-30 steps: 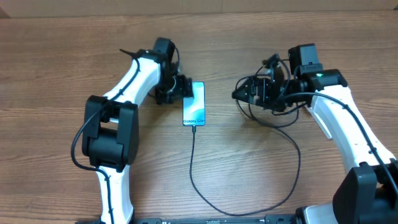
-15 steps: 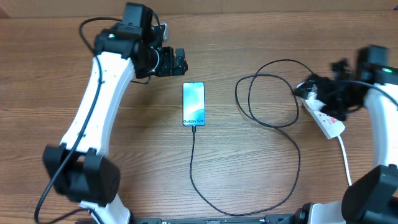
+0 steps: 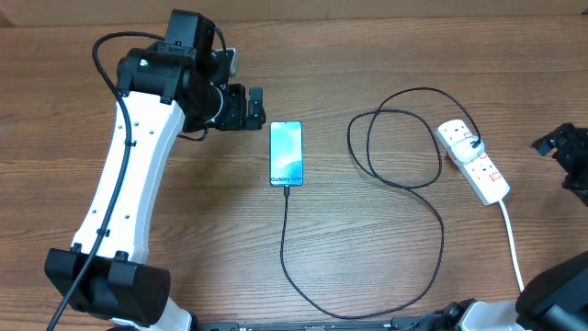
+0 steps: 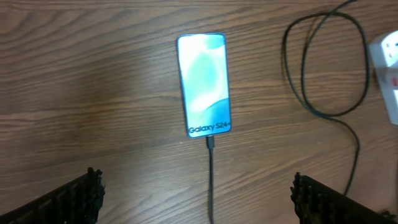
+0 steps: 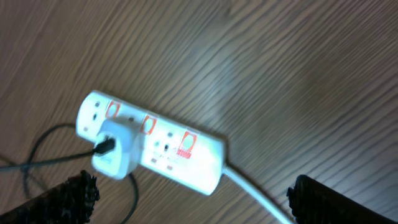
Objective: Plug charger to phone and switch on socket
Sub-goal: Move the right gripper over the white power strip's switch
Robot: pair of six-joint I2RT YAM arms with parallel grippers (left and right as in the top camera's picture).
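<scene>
**Left gripper** [image 3: 254,108]: jaws stand wide apart. The left wrist view shows one finger [image 4: 87,194] at each lower corner, with only bare table [image 3: 386,55] and cable between them. It holds nothing and touches nothing. It hangs just left of the phone's top end, clear of it.

**Right gripper** [image 3: 567,159]: jaws spread wide, nothing between the fingers [image 5: 73,194]. It sits at the right edge of the overhead view, beside the socket and apart from it.

**Phone** [image 3: 286,154]: lies flat near mid-table, screen lit and facing up.

**Charger** [image 3: 442,241]: its connector tip is seated in the phone's lower end. The cable runs toward the near edge, curves right, climbs, forms a loose loop between phone and socket, and enters a white adapter [image 5: 115,151] plugged into the strip.

**Socket** [image 3: 472,162]: lies flat at the right, angled, with its white cord trailing toward the near edge. Red marks show beside the outlets; the switch position cannot be read.
</scene>
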